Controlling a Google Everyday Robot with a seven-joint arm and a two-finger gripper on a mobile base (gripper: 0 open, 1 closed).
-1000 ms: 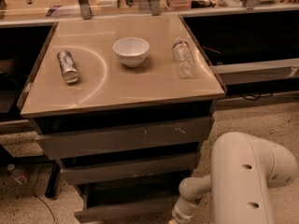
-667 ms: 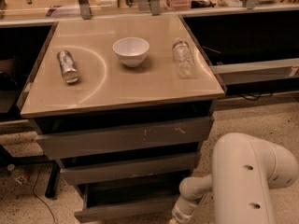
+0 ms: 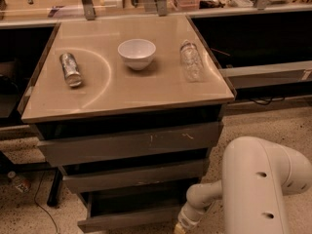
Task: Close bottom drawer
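Observation:
The bottom drawer (image 3: pixel 129 219) is the lowest of three grey drawers in the cabinet, and it stands pulled out toward me with its dark tray open above the flat front. My gripper (image 3: pixel 179 228) is at the bottom edge of the view, at the right end of that drawer's front, mostly cut off by the frame. The white arm (image 3: pixel 258 189) reaches down to it from the lower right.
The top drawer (image 3: pixel 131 143) with white scratches and the middle drawer (image 3: pixel 134 175) stick out slightly. On the tan cabinet top (image 3: pixel 122 91) lie a metal can (image 3: pixel 70 68), a white bowl (image 3: pixel 137 52) and a clear plastic bottle (image 3: pixel 190 60). Dark shelving flanks the cabinet.

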